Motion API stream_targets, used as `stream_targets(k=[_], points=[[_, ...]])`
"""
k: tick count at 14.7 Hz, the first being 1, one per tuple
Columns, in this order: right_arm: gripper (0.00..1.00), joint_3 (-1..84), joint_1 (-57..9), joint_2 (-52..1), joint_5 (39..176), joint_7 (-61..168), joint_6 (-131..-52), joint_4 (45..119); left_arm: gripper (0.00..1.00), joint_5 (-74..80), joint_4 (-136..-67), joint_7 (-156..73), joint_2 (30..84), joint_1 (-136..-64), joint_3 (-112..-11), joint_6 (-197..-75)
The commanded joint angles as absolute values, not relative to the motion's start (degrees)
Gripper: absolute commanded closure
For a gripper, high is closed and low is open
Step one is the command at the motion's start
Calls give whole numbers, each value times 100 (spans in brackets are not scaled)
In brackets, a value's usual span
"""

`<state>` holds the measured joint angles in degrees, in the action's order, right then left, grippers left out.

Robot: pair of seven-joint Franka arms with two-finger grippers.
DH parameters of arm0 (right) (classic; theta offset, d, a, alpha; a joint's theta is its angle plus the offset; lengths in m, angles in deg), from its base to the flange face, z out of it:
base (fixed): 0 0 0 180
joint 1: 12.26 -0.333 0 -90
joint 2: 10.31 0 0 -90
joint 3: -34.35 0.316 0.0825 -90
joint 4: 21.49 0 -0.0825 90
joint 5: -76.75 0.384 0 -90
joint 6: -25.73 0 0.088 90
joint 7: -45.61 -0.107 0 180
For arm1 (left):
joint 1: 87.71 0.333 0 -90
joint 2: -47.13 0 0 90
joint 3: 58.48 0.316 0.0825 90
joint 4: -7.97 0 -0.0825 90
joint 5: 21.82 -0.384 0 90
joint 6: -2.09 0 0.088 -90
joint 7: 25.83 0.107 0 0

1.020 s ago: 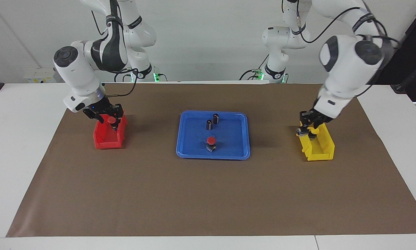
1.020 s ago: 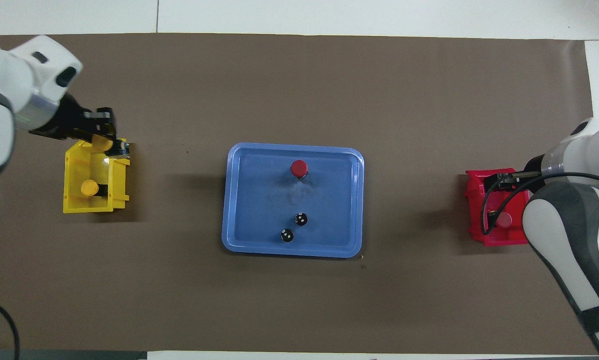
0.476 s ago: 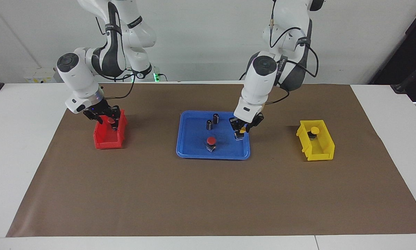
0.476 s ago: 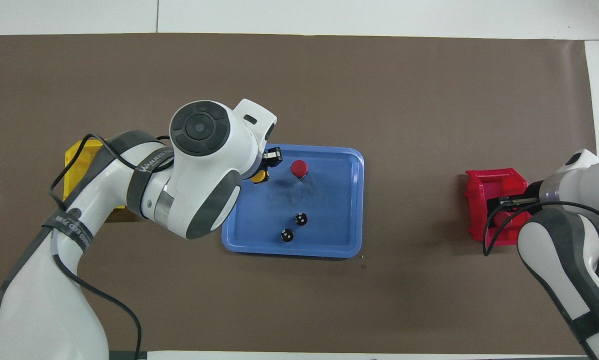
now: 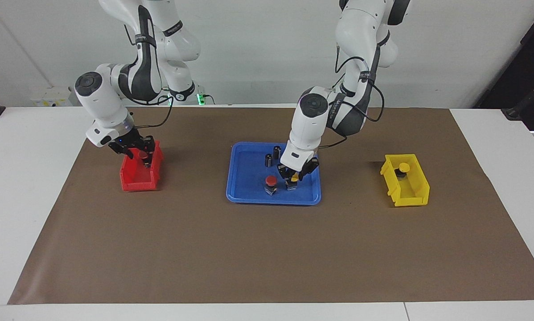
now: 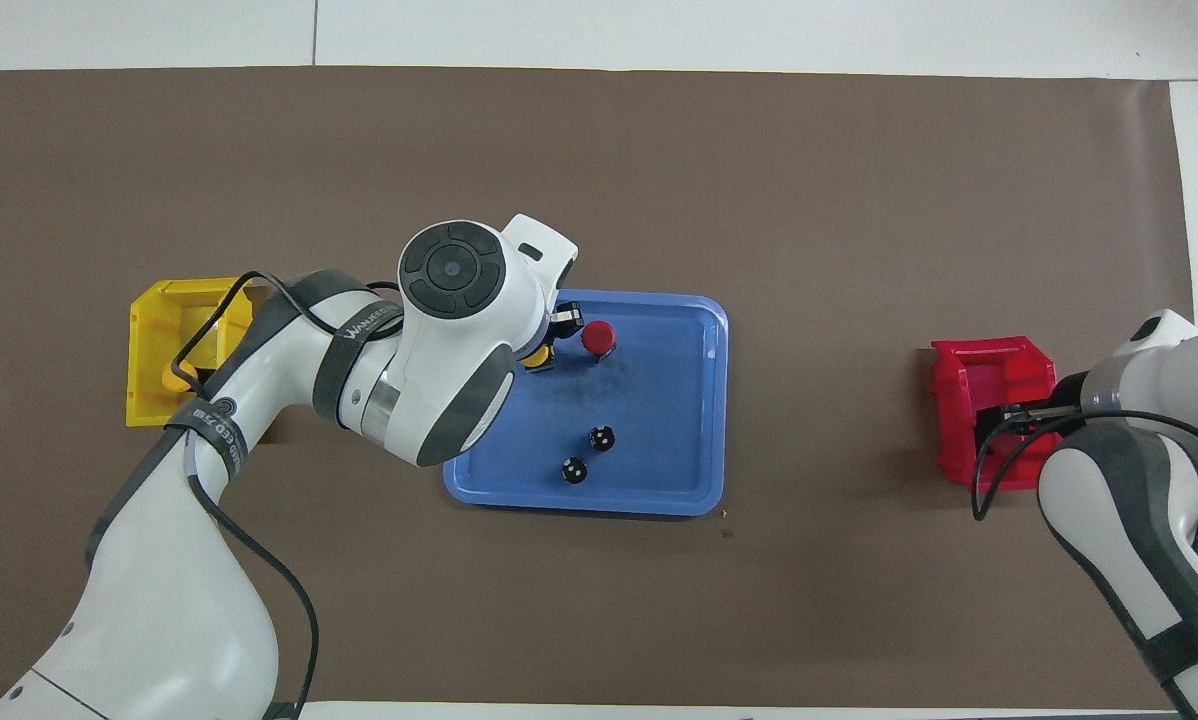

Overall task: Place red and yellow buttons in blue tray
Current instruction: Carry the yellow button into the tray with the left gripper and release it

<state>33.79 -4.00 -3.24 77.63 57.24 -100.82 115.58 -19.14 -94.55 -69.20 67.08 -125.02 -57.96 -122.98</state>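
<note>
The blue tray (image 5: 249, 199) (image 6: 704, 400) lies mid-table. One red button (image 5: 271, 180) (image 6: 597, 336) stands in it. My left gripper (image 5: 292, 180) (image 6: 544, 355) is low in the tray beside that red button, shut on a yellow button (image 5: 295, 178) (image 6: 534, 354). A second yellow button (image 5: 404, 167) (image 6: 172, 374) sits in the yellow bin (image 5: 407, 194) (image 6: 149, 350). My right gripper (image 5: 142, 157) (image 6: 1004, 415) is down in the red bin (image 5: 135, 183) (image 6: 979, 365), open, its fingers on either side of a red button (image 5: 141, 154).
Two dark capless cylinders (image 5: 277, 151) (image 5: 269, 159) stand in the tray's part nearer the robots; they also show in the overhead view (image 6: 602, 437) (image 6: 574, 470). The brown mat (image 5: 267, 258) covers the table around the tray and bins.
My left gripper carried the yellow button from the yellow bin into the blue tray and lowered it beside the red button. My right gripper shifted slightly within the red bin.
</note>
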Motion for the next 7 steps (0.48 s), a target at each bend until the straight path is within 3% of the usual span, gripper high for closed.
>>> stream_targets(k=[1, 5, 7], points=[[31, 3444, -277, -170, 7807, 5888, -10215, 11737, 19, -1804, -9442, -6924, 6603, -12655, -5690, -12124], [32, 3444, -277, -126, 7807, 5888, -10285, 11842, 16, -1804, -9257, -6758, 5920, -12499, -5629, -10922], [32, 3444, -277, -117, 7807, 5888, -10329, 11887, 0, -1857, -9196, -6023, 5567, -12052, -5620, -10272]])
